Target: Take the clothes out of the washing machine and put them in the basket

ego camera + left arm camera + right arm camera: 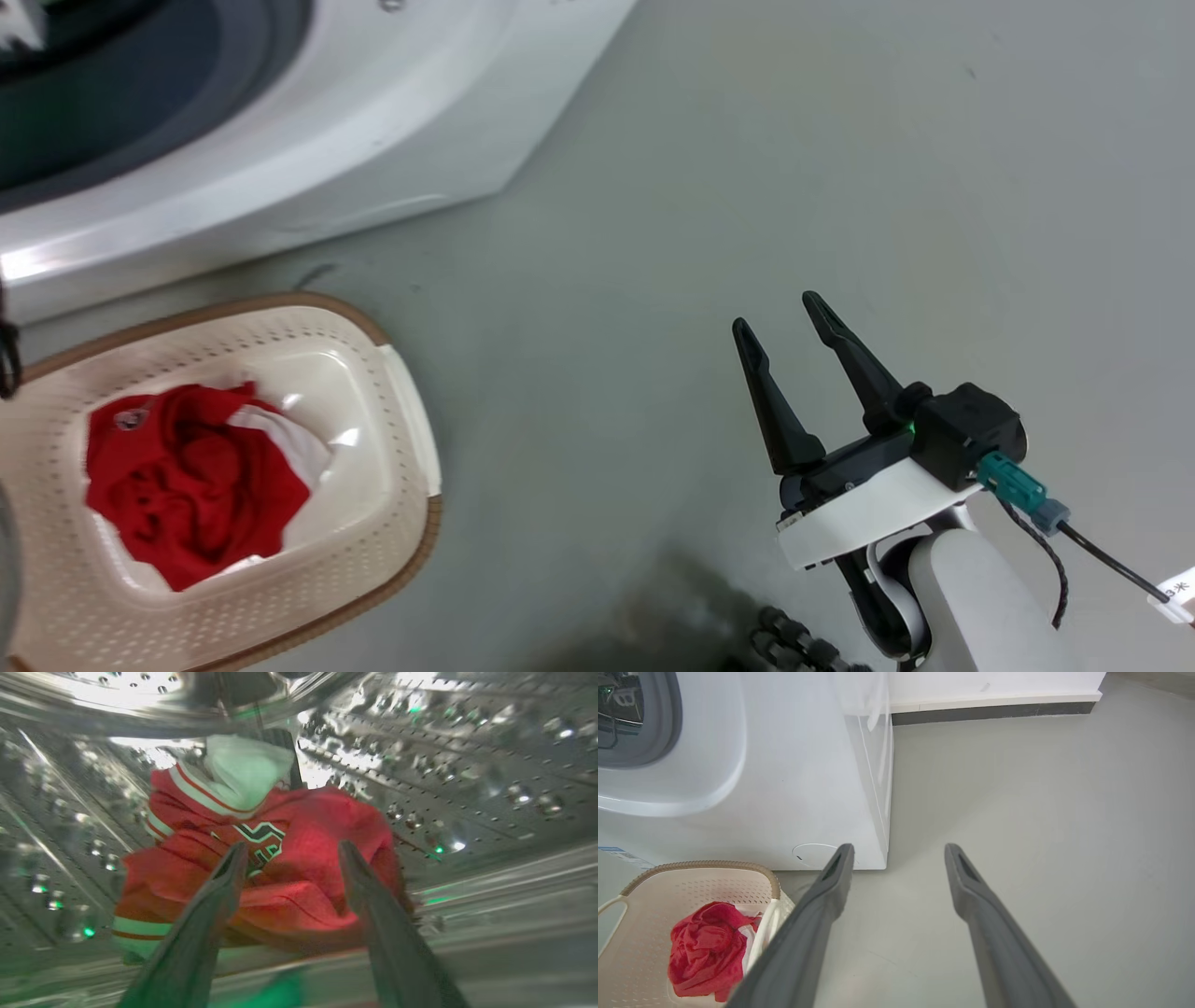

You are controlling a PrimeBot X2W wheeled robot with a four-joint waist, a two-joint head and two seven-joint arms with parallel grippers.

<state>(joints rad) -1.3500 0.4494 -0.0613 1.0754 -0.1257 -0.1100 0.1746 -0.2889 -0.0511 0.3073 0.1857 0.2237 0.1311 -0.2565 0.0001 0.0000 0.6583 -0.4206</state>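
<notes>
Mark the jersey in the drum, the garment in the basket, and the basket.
jersey (308,858), left wrist view, red front fabric.
garment in the basket (187,485), head view, crumpled middle.
basket (373,551), head view, perforated wall.

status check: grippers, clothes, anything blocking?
Left gripper open in the drum, jaws either side of a red jersey. Right gripper open over the floor. One red garment in the basket. No obstruction seen.

I have my right gripper (778,315) spread wide, fingers angled up and slightly left, with its pale forearm (980,597) below. My left gripper (292,858) likewise has its fingers parted.
</notes>
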